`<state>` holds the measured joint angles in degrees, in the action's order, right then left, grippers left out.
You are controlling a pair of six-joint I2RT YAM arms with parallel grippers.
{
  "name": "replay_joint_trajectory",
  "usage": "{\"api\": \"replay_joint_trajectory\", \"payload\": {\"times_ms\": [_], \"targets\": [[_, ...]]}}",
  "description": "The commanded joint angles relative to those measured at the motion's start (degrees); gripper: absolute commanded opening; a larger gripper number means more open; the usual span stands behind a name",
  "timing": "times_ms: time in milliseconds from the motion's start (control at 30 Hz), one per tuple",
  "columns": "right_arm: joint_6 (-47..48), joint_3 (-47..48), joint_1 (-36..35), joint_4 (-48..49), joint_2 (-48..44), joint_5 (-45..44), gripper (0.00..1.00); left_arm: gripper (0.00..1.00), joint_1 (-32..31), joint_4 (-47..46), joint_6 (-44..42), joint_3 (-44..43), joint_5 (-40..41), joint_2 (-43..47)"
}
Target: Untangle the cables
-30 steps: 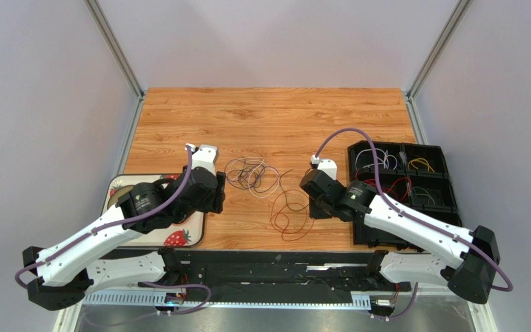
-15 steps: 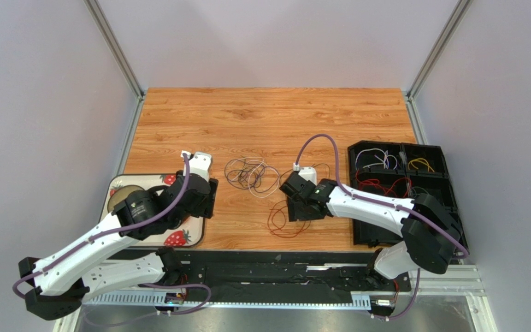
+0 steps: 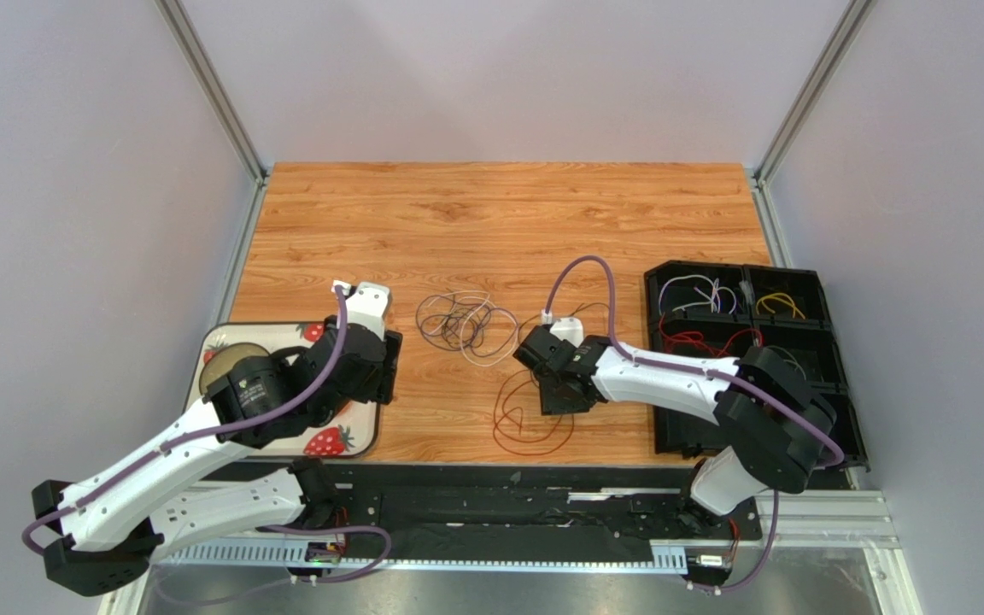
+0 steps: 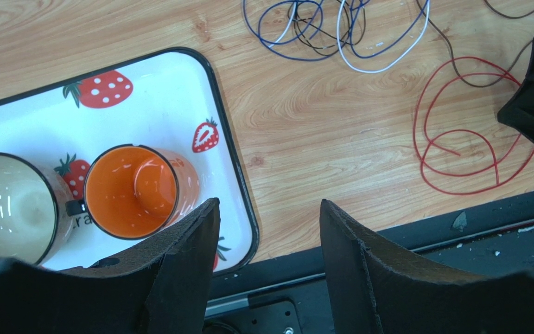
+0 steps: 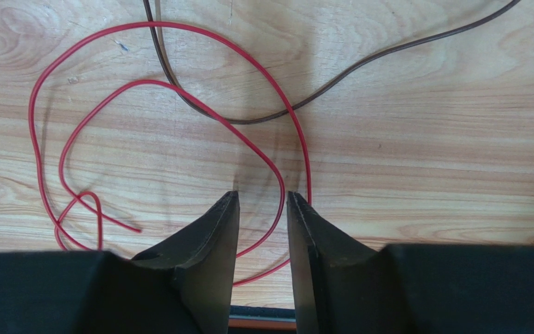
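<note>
1. The red cable [image 5: 153,23] lies flat on the table [image 3: 484,218], close to the near edge and about midway along it. It is coiled in overlapping loops. The coil is roughly round, with no clear long axis, and one loose end lies inside it.
2. The dark brown cable [image 5: 249,122] crosses the red cable's loops in a shallow curve. I cannot tell which lies on top.
3. The tangle [image 3: 465,323] of blue, white and dark cables sits near the table's centre, farther from the near edge than the red coil. Its longer axis runs parallel to the near edge.
4. The right tool [image 5: 263,198] is low over the red coil with its fingers narrowly apart. Two red strands run through the gap, which is wider than the strands, so they are not pinched.
5. The left tool [image 4: 270,209] hangs over the tray's near right corner, fingers wide apart with nothing between them.
6. The tray [image 4: 158,104], at the table's left edge, bears a strawberry print. It holds an orange cup [image 4: 132,191] and a cream cup [image 4: 8,209]. The lettering on the tray is cut off and unreadable.
7. The black bin [image 3: 735,267], at the right edge, holds white, yellow and red cables in separate compartments.
</note>
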<state>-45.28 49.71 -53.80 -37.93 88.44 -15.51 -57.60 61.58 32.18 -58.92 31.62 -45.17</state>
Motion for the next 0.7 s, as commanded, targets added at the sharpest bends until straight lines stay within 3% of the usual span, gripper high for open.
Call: {"api": "replay_joint_trajectory", "payload": {"times_ms": [0, 200, 300, 333, 400, 533, 667], "targets": [[-1.13, 0.03, 0.36, 2.86, 1.29, -0.93, 0.30, 0.63, 0.30, -1.38, -0.98, 0.12, 0.90, 0.17], [-0.87, 0.12, 0.45, 2.78, 1.91, -1.28, 0.14, 0.63, 0.30, -1.29, -0.90, 0.12, 1.08, 0.26], [-0.69, 1.00, 0.45, 1.64, 1.82, -1.46, 0.13, 0.63, 0.30, -1.29, -0.90, 0.12, 1.17, 0.26], [-0.43, 1.87, 0.45, 0.68, 1.21, -1.54, 0.14, 0.63, 0.30, -1.38, -0.90, 0.12, 1.08, 0.26], [-0.16, 2.67, 0.45, -0.82, 0.07, -1.89, 0.27, 0.63, 0.30, -1.38, -0.90, 0.12, 1.08, 0.08], [0.45, 4.25, 0.54, -4.24, -2.48, -4.35, 0.31, 0.63, 0.30, -1.38, -0.90, 0.20, 1.17, 0.08], [0.72, 4.17, 0.54, -6.89, -4.24, -5.06, 0.47, 0.63, 0.30, -1.38, -0.90, 0.20, 1.25, 0.08]]}}
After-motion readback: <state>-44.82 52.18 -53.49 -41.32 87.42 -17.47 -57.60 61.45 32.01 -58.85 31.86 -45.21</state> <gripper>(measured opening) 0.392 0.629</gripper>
